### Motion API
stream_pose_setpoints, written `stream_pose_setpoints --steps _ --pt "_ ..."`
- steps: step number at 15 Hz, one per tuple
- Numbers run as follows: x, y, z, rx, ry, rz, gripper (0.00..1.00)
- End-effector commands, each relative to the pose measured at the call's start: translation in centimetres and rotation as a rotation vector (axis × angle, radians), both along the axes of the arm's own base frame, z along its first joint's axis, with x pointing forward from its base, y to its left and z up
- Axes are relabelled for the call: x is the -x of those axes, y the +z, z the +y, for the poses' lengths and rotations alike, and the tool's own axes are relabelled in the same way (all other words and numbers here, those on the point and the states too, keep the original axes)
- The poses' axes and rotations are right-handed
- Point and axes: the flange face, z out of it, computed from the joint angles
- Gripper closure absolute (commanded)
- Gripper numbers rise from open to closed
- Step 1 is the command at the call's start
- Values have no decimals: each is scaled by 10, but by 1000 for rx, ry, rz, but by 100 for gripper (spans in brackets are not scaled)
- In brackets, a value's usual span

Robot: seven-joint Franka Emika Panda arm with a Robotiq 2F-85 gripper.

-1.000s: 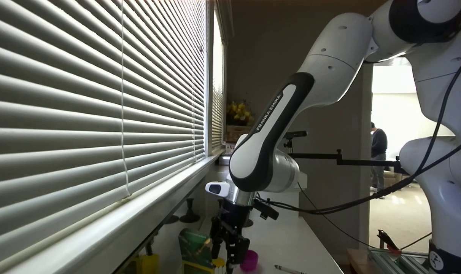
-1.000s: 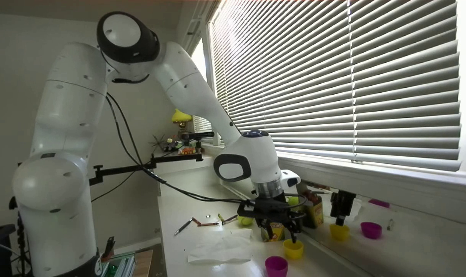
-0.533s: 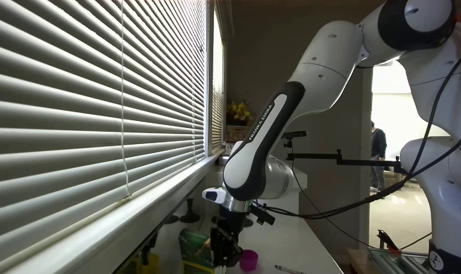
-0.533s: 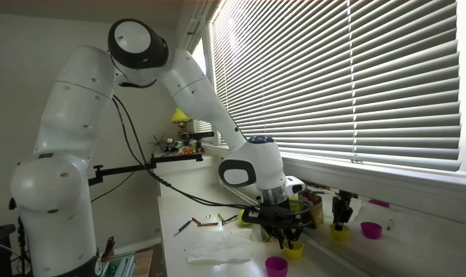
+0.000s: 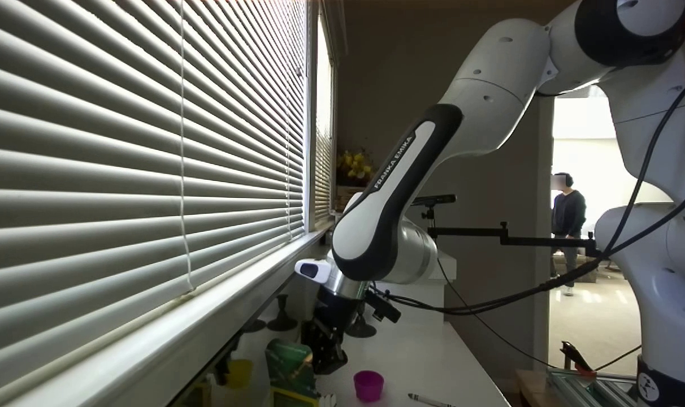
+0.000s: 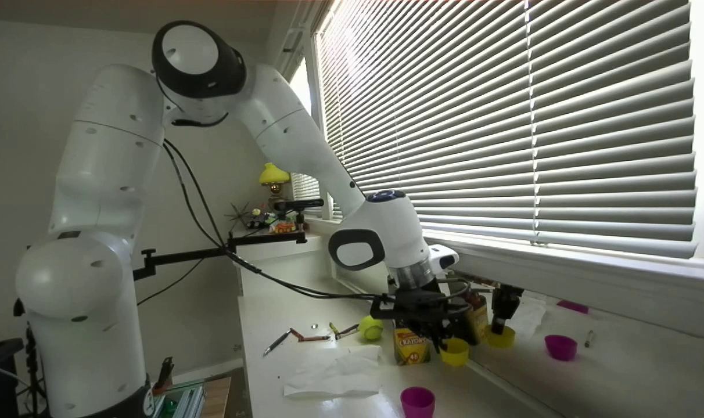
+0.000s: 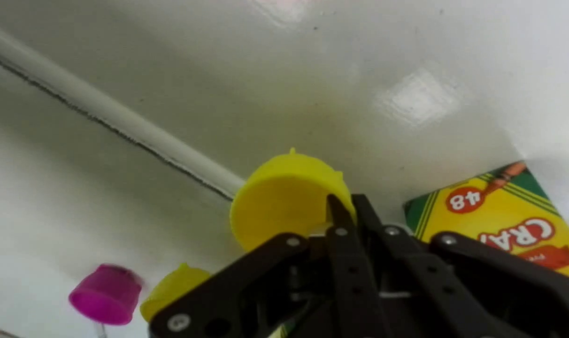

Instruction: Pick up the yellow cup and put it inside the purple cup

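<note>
My gripper [image 7: 346, 201] is shut on the rim of the yellow cup [image 7: 284, 164], one finger inside the wall and one outside. In an exterior view the yellow cup [image 6: 456, 353] hangs tilted off the table under the gripper [image 6: 441, 343], its mouth partly toward the wrist camera. The purple cup [image 6: 417, 402] stands upright on the table, nearer that camera and apart from the gripper. A further exterior view shows the purple cup [image 5: 368, 386] beside and below the gripper [image 5: 328, 367]; the yellow cup itself is hidden there. The wrist view has a purple and a yellow reflection [image 7: 107, 295].
A crayon box [image 6: 411, 349] stands close by the held cup. Behind runs a reflective wall panel [image 6: 619, 371] under the window sill, mirroring both cups. A tennis ball [image 6: 370, 328], a paper sheet [image 6: 331, 374] and loose crayons lie further along the table.
The gripper has come down over the yellow cup, shut on its rim and risen again, carrying it up and toward the wall panel. The purple cup has stayed put.
</note>
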Motion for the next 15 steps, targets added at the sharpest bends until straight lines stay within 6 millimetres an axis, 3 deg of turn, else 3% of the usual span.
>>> stream_pose_setpoints --steps 1,5,11,13,14,15 --pt "26 38 -8 26 8 -89 98" --pt "63 49 -26 44 -13 -104 98" --pt "117 46 -38 52 29 -77 98" --pt "128 44 -38 47 25 -67 98" --pt "108 45 -39 47 21 -61 98" --pt "111 46 -40 47 16 -62 98"
